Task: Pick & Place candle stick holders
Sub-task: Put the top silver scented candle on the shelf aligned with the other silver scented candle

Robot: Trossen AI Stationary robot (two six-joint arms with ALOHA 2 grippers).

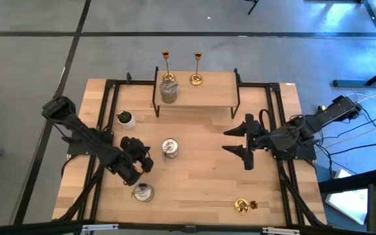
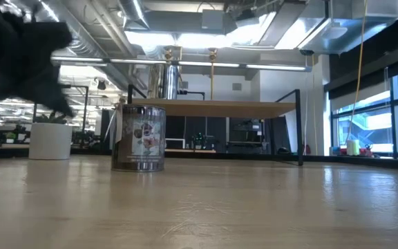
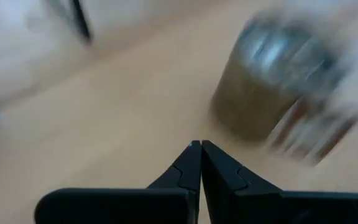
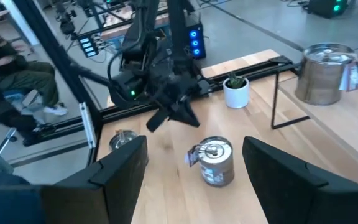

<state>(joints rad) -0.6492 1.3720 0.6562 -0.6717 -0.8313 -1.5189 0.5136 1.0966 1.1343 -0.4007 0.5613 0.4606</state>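
Approach step: right pincer (image 1: pixel 238 141) wide, empty, facing squat silvery-glass holder (image 1: pixel 170 148) mid-table; left pincer (image 3: pixel 201 147) shut, empty. Next: advance, close.

- Bare tabletop (image 1: pixel 201 183) lay open across the middle and front, between the two arms.
- A silvery holder (image 1: pixel 169 148) stood mid-table, just beside the shut left gripper (image 1: pixel 143 162).
- The raised shelf (image 1: pixel 207 91) blocked the far edge, carrying two brass holders (image 1: pixel 196 67) and a silvery one.
- The open right gripper (image 1: pixel 237 140) occupied the right side.
- A fallen brass holder (image 1: pixel 243 206) lay near the front edge.
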